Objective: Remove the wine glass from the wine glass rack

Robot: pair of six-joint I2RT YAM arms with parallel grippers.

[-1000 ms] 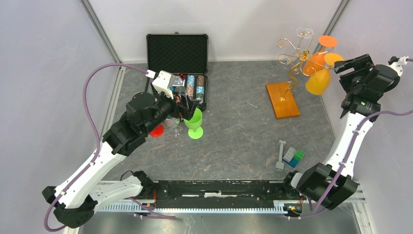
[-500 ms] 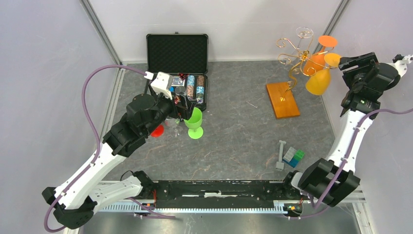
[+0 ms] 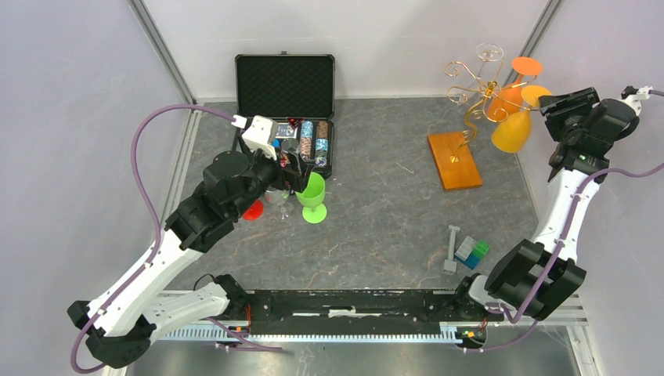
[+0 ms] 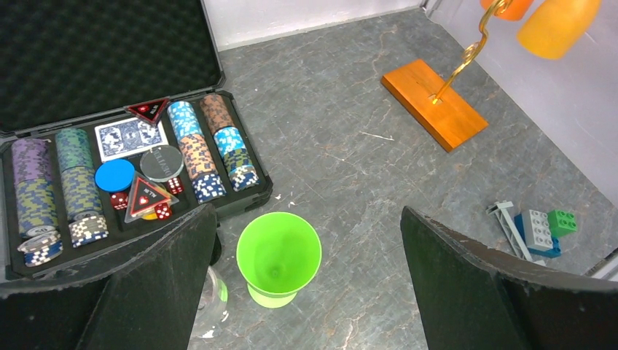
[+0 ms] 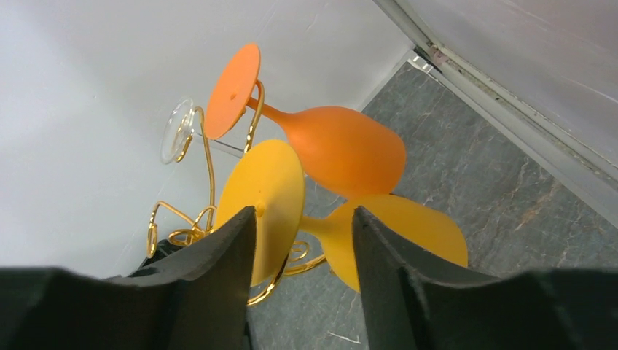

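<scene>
**Operator:** Which step am I on?

**Spotter:** You're on the grasp. Your right gripper (image 5: pixel 304 226) has its jaws partly apart and clamps nothing. The yellow wine glass (image 5: pixel 397 244) hangs dead ahead at 12 o'clock, with its stem in line with the gap.

**Operator:** And next?

**Spotter:** I'd say ease in, pinch the stem, then slide it off the wire. Mind the orange wine glass (image 5: pixel 342 149) just beyond; they look close to touching. Both hang on the wine glass rack (image 3: pixel 468 92), at the table's 1 o'clock. Your left gripper (image 4: pixel 307 219) is spread wide and idle.
</scene>
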